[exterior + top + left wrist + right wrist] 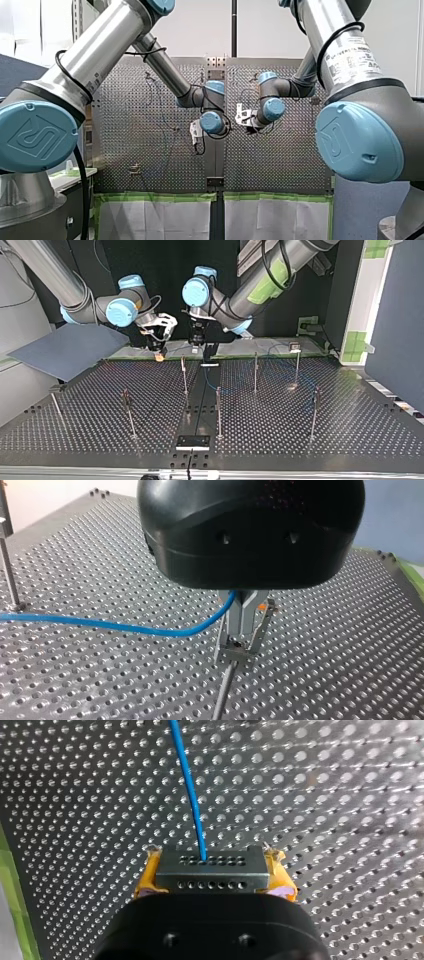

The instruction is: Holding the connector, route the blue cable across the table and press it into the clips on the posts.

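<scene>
Blue cable (150, 629) is running from the connector (210, 867), which my right gripper (212, 872) is clamping between yellow pads, over the table (350, 655) to my left gripper (243, 622), which is pinching it just above a clip (236, 652). Risk: pressed off-centre, it could be slipping beside the clip; over-tensioning could be bending the post (222, 695).

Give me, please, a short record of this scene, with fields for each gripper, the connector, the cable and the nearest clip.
right gripper: shut on the connector, yellow pads at its two ends
connector: grey block with rows of holes
blue cable: leaves the connector; elsewhere curves over the table up to the left gripper
left gripper: just above a post; grip unclear
clip: on that post, no cable seen in it
</scene>
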